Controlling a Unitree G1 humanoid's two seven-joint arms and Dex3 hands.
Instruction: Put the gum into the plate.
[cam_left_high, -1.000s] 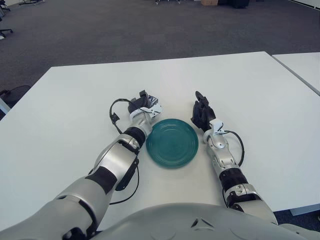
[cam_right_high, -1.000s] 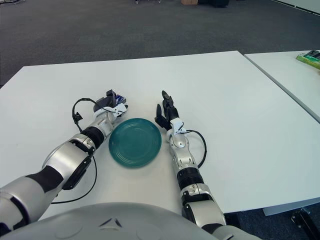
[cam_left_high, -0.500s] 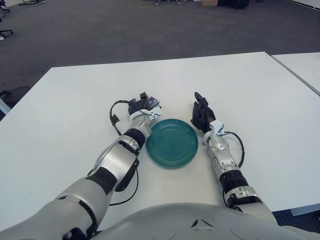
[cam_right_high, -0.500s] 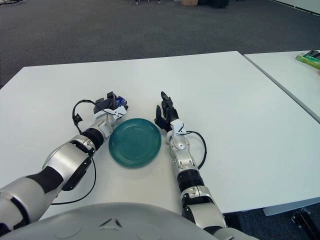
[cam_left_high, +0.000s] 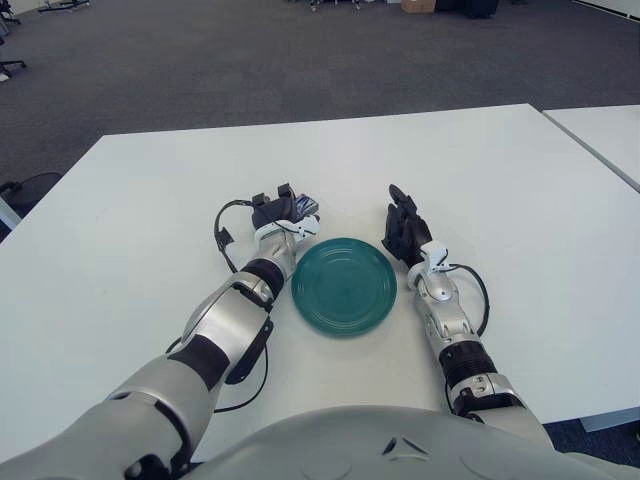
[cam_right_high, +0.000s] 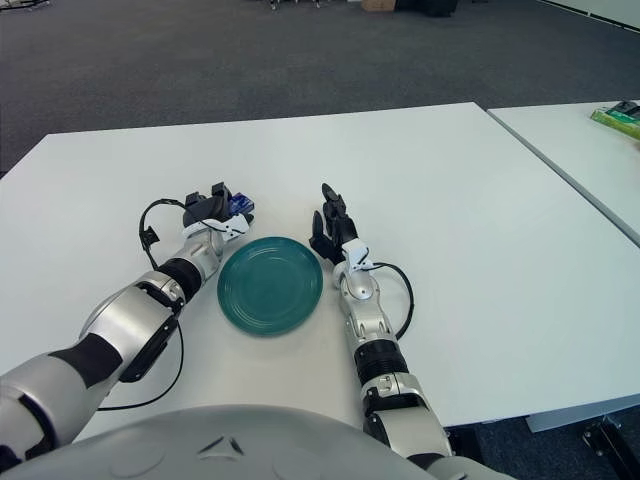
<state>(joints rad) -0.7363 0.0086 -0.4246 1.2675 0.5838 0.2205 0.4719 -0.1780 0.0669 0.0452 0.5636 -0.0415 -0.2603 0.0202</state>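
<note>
- Our left hand (cam_right_high: 213, 212) was at the far-left edge of the green plate (cam_right_high: 270, 285), on the white table (cam_right_high: 450, 190). Its dark fingers (cam_left_high: 271, 204) were curled around the gum (cam_right_high: 238, 205), a small blue-and-white pack that showed just past the fingertips.
- The gum was therefore in our grip, just outside the plate's rim and not yet over it. We could not tell whether the pack touched the table or was held slightly clear of it.
- We judged the hand was there because the pack lay beside the plate, so the carry to the dish was short.
- Our right hand (cam_left_high: 403, 229) showed beside the plate's right edge, fingers loosely extended and holding nothing. It seemed to be out of the way, leaving the plate's centre free.
- The plate had nothing in it, so the task was not done; what remained, in our view, was to bring the gum over the rim and let go.
</note>
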